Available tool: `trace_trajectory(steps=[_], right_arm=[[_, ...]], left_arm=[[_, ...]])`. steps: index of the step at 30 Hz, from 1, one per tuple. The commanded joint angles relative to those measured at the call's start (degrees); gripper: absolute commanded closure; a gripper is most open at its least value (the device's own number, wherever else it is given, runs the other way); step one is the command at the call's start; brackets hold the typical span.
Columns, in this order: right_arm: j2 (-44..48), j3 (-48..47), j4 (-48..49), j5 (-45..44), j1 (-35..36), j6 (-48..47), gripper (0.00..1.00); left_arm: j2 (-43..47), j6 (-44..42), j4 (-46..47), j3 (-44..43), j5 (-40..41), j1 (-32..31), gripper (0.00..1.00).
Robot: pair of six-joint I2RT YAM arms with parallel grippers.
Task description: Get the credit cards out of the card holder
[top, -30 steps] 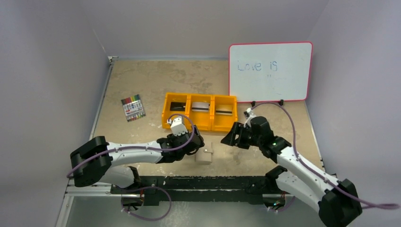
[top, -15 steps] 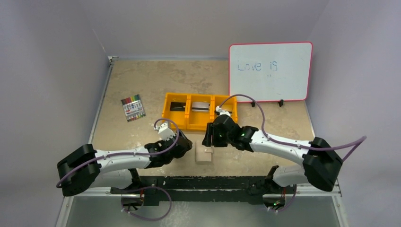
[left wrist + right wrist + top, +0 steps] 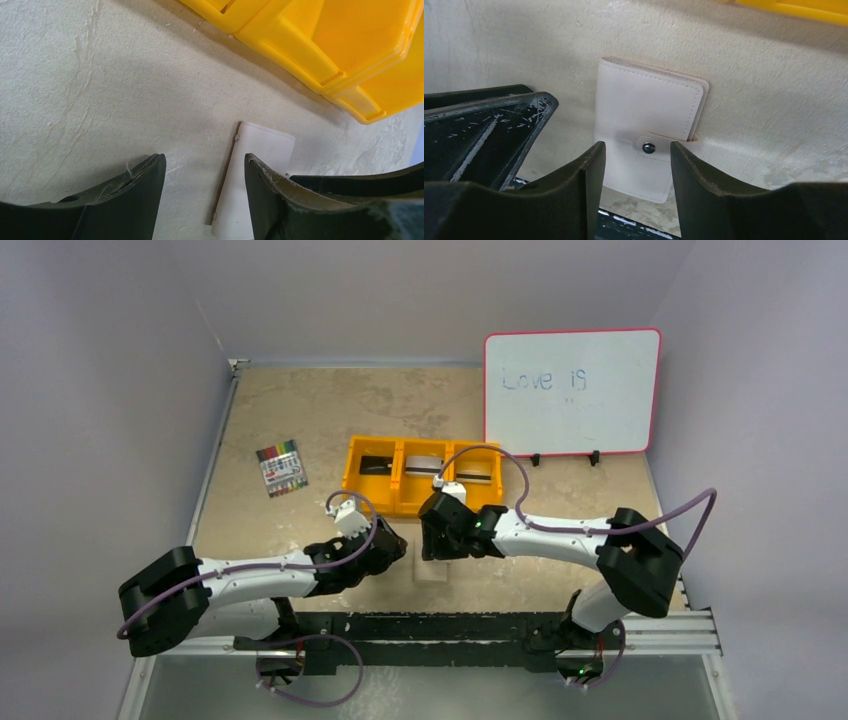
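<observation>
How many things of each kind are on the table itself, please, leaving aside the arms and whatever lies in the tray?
Card holder: 1
Tray: 1
Marker pack: 1
Whiteboard: 1
Total: 4

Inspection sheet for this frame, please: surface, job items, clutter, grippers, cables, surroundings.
Surface: beige mottled table, no spills seen.
Job's things: card holder closed, strap snapped, lying flat.
Clutter: orange three-compartment tray, something flat in each compartment; marker pack; whiteboard reading "Love is".
Grippers: left gripper open beside the holder; right gripper open over its strap, contact unclear.
Cables: purple cable loops above the tray.
Surroundings: grey walls, nothing else seen.
</observation>
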State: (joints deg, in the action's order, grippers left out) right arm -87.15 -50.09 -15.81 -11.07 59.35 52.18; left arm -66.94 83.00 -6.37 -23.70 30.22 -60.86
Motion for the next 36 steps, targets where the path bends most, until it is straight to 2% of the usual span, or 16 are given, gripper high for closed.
trace_trajectory(steps=[1, 12, 14, 17, 20, 21, 22, 23, 25, 28, 30, 32, 36], right_arm=[[-1.5, -3.3, -4.6, -4.6, 0.7, 1.6, 0.46], [-5.2, -4.6, -7.3, -6.8, 1.2, 1.7, 0.48], [-5.1, -3.8, -7.4, -7.1, 1.2, 1.8, 0.53], [-4.7, -2.9, -7.9, -7.9, 1.2, 2.2, 0.54], [-4.0, -2.2, -8.7, -8.9, 1.3, 2.3, 0.6], [-3.8, -1.9, -8.5, -9.0, 1.2, 2.1, 0.65], [-3.6, -1.6, -8.1, -8.8, 1.3, 1.8, 0.81], [-3.4, -1.4, -7.8, -8.7, 1.3, 1.9, 0.84], [-3.1, -1.4, -7.9, -8.5, 1.3, 2.3, 0.8], [-1.4, -0.4, -6.6, -7.8, 1.3, 3.6, 0.82], [0.1, 0.7, -5.1, -6.5, 1.3, 4.2, 0.94], [1.9, 2.3, -3.0, -4.4, 1.2, 4.8, 1.0], [6.7, 6.1, 3.4, -2.6, 1.1, 5.5, 1.0]], left_arm=[[0.7, 0.1, 3.5, 0.3, 0.0, 0.2, 0.41], [-2.3, -0.1, 5.6, 0.0, -2.0, 0.2, 0.41], [-3.4, -0.2, 5.5, -0.8, -1.9, 0.2, 0.41], [-4.9, 0.0, 5.2, -1.7, -1.7, 0.1, 0.41], [-5.4, -0.5, 7.4, -1.2, -3.0, 0.2, 0.42], [-5.6, -0.8, 8.2, -1.0, -3.5, 0.2, 0.42], [-5.8, -1.4, 9.0, -0.9, -4.1, 0.1, 0.42], [-6.1, -1.9, 10.0, -0.9, -5.0, 0.2, 0.41], [-7.1, -2.9, 10.8, -1.5, -6.6, 0.1, 0.4], [-9.4, -4.4, 10.2, -3.0, -8.3, 0.1, 0.4], [-11.1, -5.6, 9.8, -4.3, -9.4, 0.2, 0.41], [-12.8, -6.6, 8.4, -5.9, -10.6, 0.2, 0.43], [-16.2, -8.9, 6.1, -8.9, -12.4, 0.1, 0.47]])
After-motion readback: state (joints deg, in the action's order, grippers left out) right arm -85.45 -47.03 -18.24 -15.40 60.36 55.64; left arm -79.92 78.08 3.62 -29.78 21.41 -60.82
